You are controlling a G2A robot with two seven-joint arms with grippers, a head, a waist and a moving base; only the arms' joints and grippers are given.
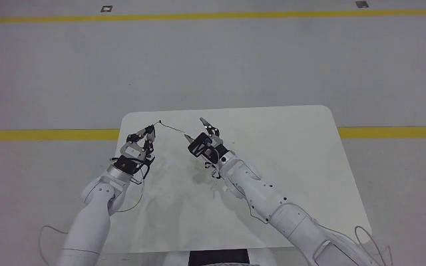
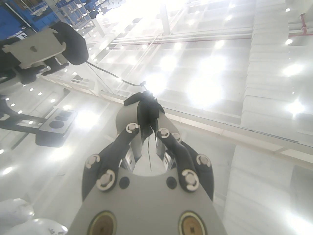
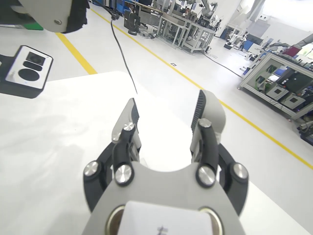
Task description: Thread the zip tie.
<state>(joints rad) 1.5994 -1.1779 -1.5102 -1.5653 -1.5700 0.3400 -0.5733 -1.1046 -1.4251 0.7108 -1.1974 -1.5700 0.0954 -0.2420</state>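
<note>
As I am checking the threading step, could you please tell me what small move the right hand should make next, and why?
Probably slide the right hand sideways until the zip tie has its free tip between the fingers. The left hand is shut on the other end, while the tip ends beside one finger of the open right hand, not in the gap.

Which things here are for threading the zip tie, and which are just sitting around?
For the job: zip tie; left gripper, shut on it; right gripper, jaws open near its free end.
Just around: white table; yellow floor lines; workbenches in the room behind.
</note>
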